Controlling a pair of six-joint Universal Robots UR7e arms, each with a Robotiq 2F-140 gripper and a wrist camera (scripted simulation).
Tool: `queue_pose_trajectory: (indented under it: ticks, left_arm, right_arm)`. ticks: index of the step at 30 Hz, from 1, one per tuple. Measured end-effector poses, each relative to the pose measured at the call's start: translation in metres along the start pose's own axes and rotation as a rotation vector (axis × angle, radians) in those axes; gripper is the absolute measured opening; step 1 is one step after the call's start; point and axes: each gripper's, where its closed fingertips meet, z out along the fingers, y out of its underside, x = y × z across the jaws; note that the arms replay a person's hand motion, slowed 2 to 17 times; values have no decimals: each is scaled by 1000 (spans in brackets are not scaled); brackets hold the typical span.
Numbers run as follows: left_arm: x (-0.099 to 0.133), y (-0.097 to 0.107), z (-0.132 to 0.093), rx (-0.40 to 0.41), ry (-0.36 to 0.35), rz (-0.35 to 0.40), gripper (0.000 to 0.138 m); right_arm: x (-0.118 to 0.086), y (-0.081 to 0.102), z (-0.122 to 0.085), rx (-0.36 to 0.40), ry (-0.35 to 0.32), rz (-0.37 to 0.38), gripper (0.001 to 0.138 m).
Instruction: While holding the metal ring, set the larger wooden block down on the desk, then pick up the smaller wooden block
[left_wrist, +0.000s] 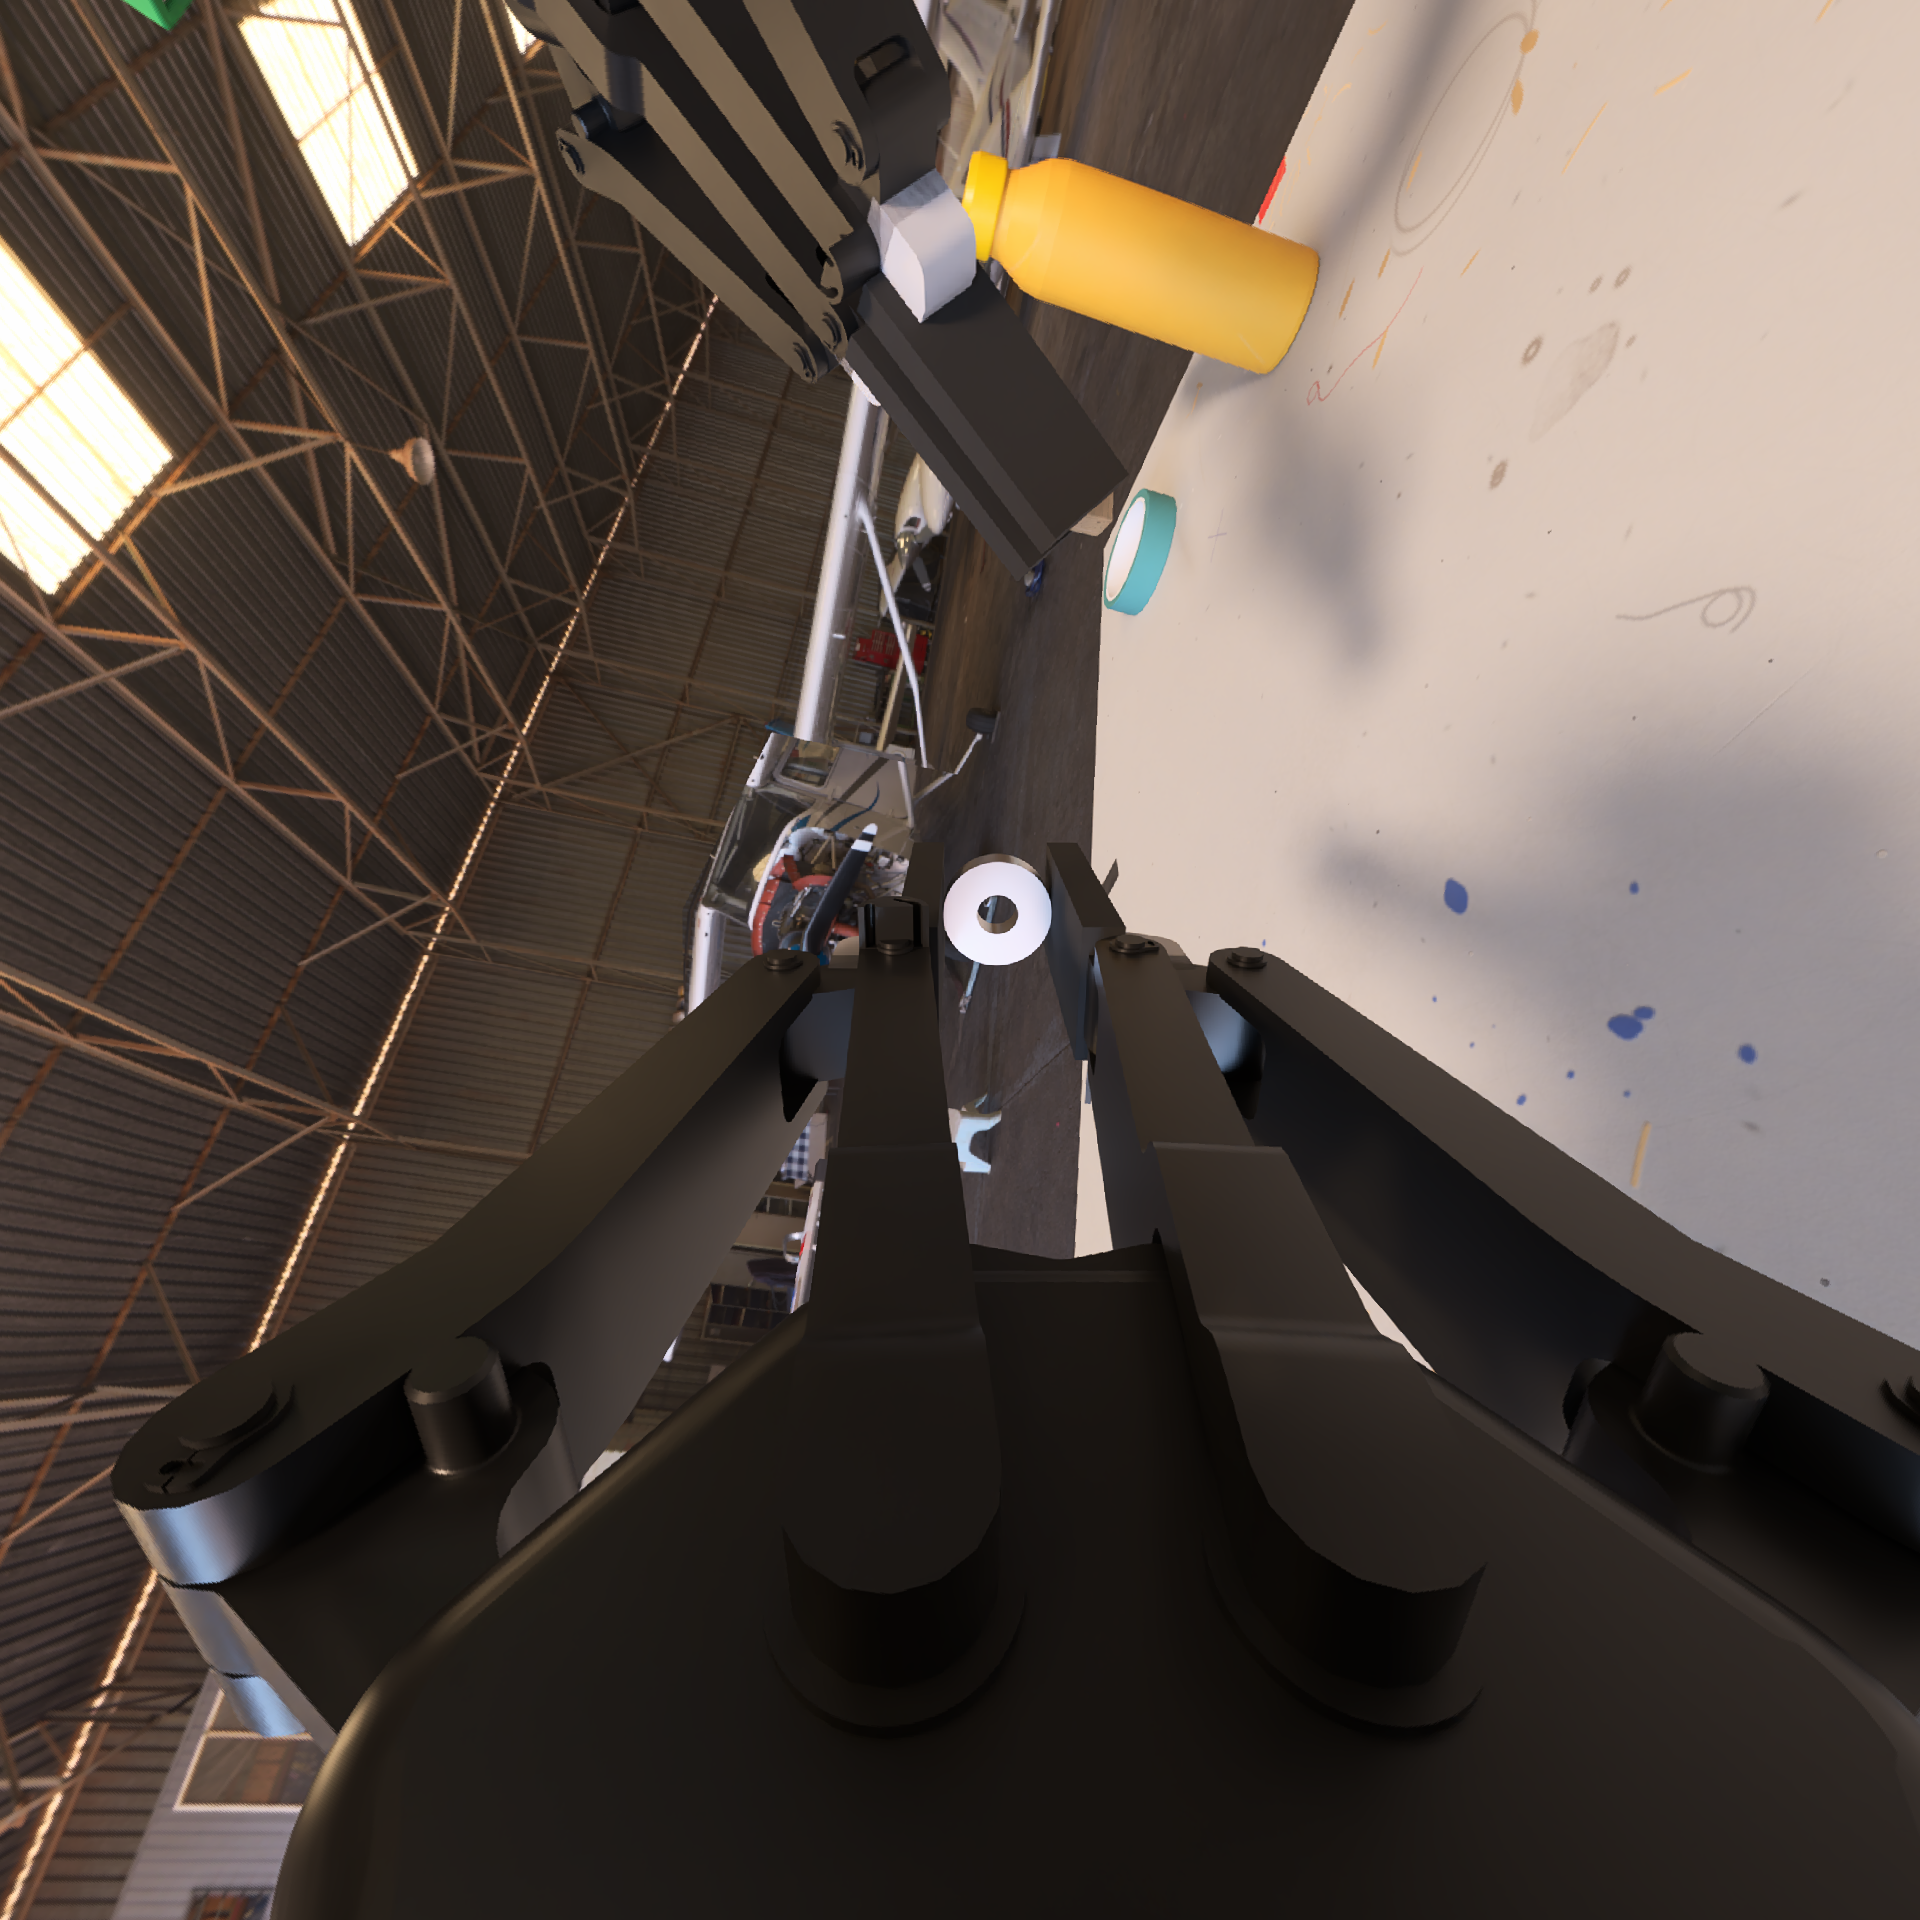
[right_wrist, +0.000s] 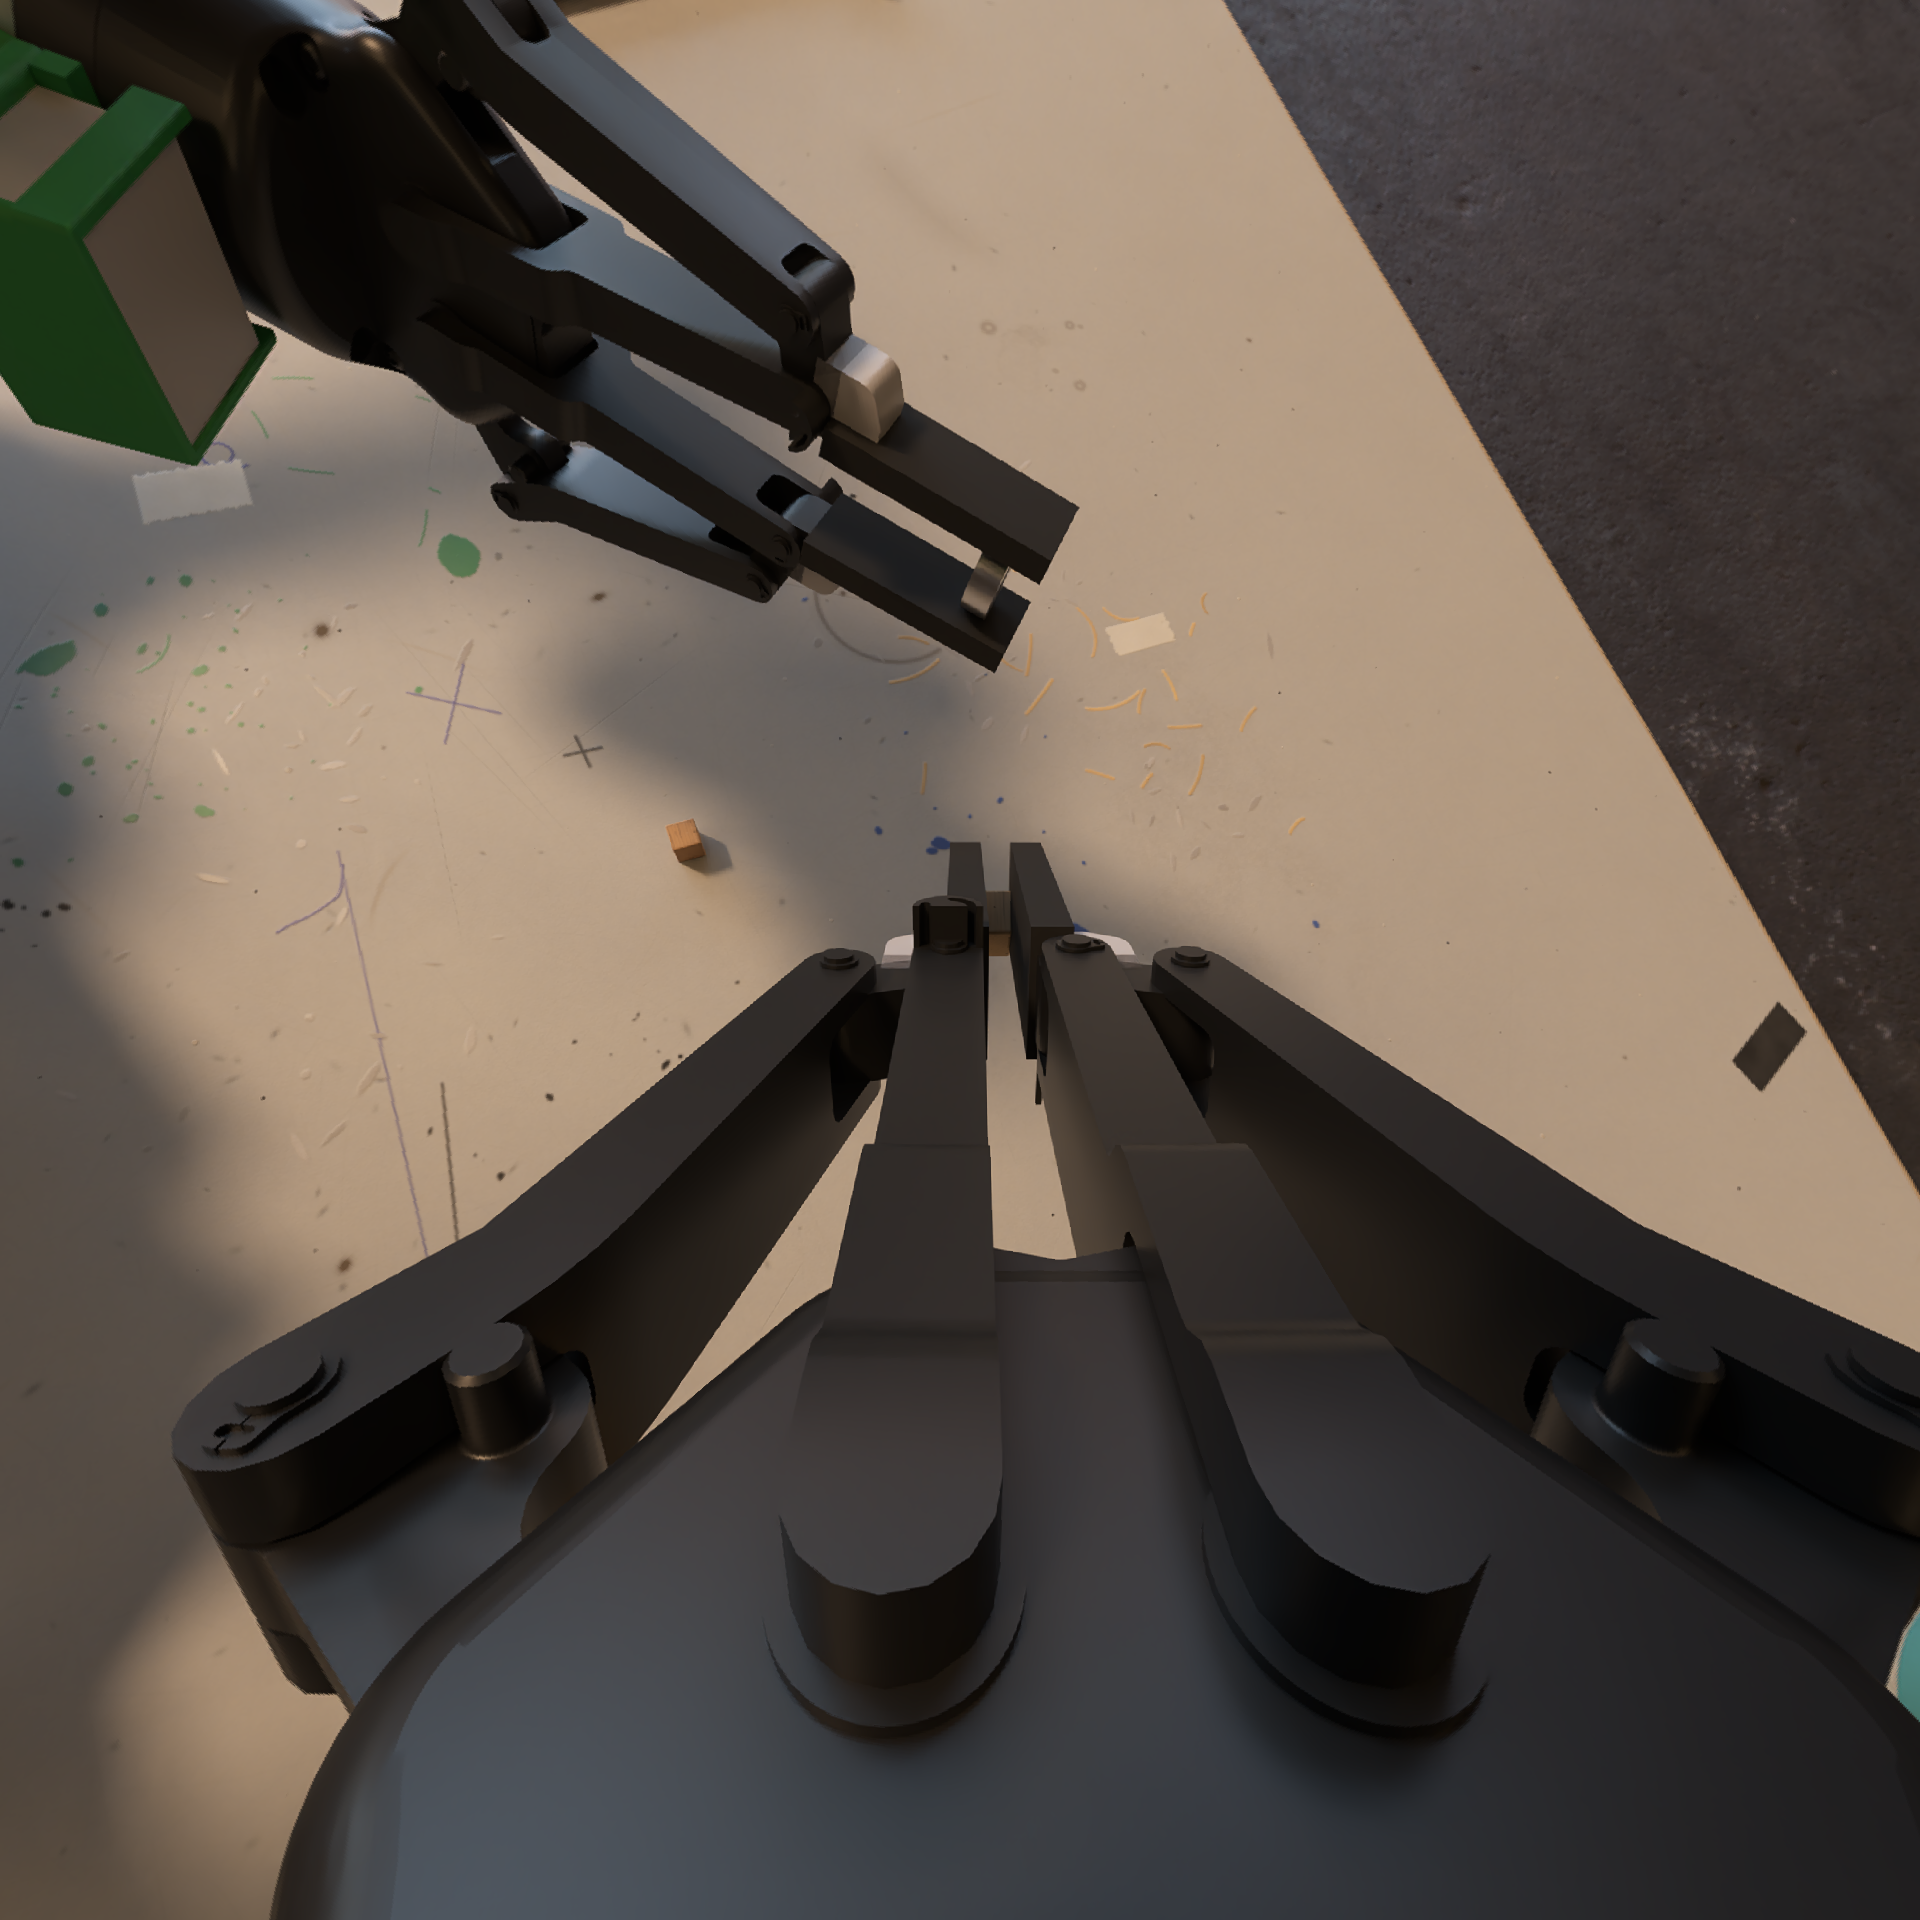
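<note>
My left gripper (left_wrist: 995, 878) is shut on a pale metal ring (left_wrist: 964, 916) and holds it in the air above the desk. The ring also shows edge-on between its fingertips in the right wrist view (right_wrist: 980, 587). My right gripper (right_wrist: 995, 873) is shut on a wooden block (right_wrist: 998, 914), low over the desk (right_wrist: 1195, 364). Only a sliver of that block shows, so I cannot tell its size. A corner of it peeks past the right gripper (left_wrist: 1044, 535) in the left wrist view (left_wrist: 1091, 516). A second small wooden cube (right_wrist: 685, 840) lies on the desk, to the left of my right gripper.
An orange bottle (left_wrist: 1143, 260) stands on the desk near its edge, with a teal tape roll (left_wrist: 1140, 551) well away from the right gripper's fingertips. The left gripper (right_wrist: 1013, 613) hovers above and beyond the right one. Dark floor (right_wrist: 1662, 416) lies past the desk's right edge.
</note>
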Motion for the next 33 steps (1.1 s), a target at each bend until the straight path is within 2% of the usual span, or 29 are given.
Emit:
queue_pose_trajectory:
  ticks: [20,33]
  left_arm:
    - [6,-6,1,-5,5,61,26]
    - [11,-7,6,-39,9,95,26]
  right_arm:
    - [0,5,2,-40,23,-10,7]
    - [-3,7,6,-69,31,-26,7]
